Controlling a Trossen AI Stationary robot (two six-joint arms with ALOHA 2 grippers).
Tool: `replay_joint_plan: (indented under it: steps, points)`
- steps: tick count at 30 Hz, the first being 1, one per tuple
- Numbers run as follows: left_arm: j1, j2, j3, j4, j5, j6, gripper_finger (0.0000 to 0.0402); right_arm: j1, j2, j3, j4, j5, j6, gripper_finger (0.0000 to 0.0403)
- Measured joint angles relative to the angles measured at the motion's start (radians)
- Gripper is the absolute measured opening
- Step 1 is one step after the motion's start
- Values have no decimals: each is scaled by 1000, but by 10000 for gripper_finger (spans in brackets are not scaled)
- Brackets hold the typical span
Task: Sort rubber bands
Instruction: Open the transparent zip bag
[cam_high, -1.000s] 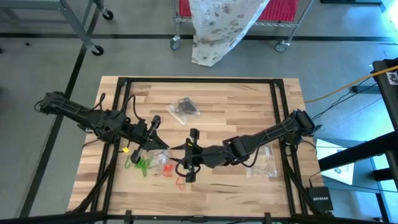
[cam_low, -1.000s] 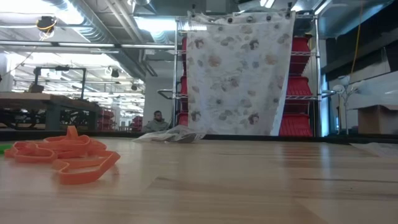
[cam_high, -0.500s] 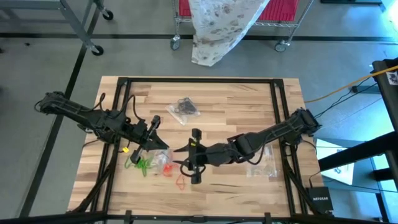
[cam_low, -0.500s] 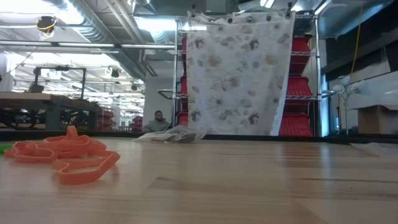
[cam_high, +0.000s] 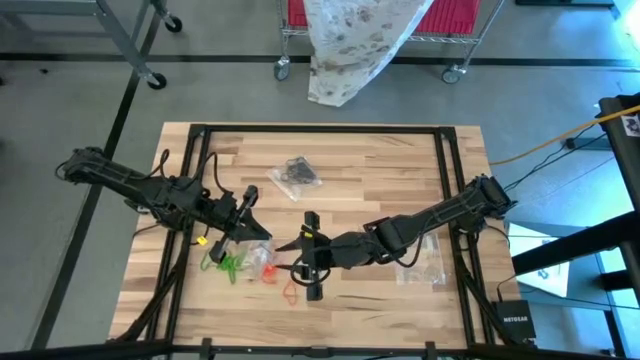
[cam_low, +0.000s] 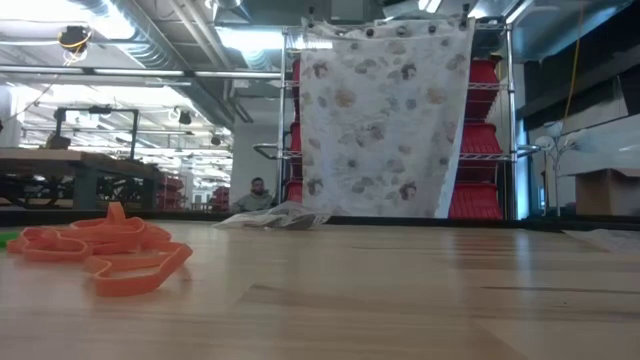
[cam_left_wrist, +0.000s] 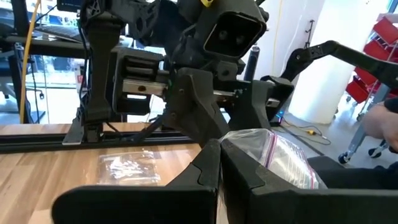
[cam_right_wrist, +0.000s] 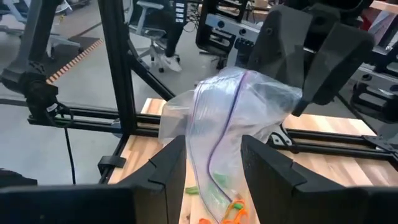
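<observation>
Now my left tool (cam_high: 268, 236) stays clenched on the clear plastic zip bag (cam_right_wrist: 231, 118). My right tool's (cam_high: 301, 263) grip I cannot tell; I'd hold the mouth steady above the orange-red rubber bands (cam_low: 105, 255).

both pincers at a clear bag (cam_high: 262, 256) — rubber bands (cam_high: 228, 266) beneath

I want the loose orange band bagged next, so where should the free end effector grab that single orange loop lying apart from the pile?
Probably pinch one strand of the lone orange rubber band, coming straight down from above: it lies flat on the table, apart from the pile, beside the right end effector.
</observation>
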Motion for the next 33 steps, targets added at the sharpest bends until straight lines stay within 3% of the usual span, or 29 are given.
replay_joint_plan:
  steps: [33]
  points:
    - [0,5,0,17,0,0,0,-7,11,0,4,37,-24,147]
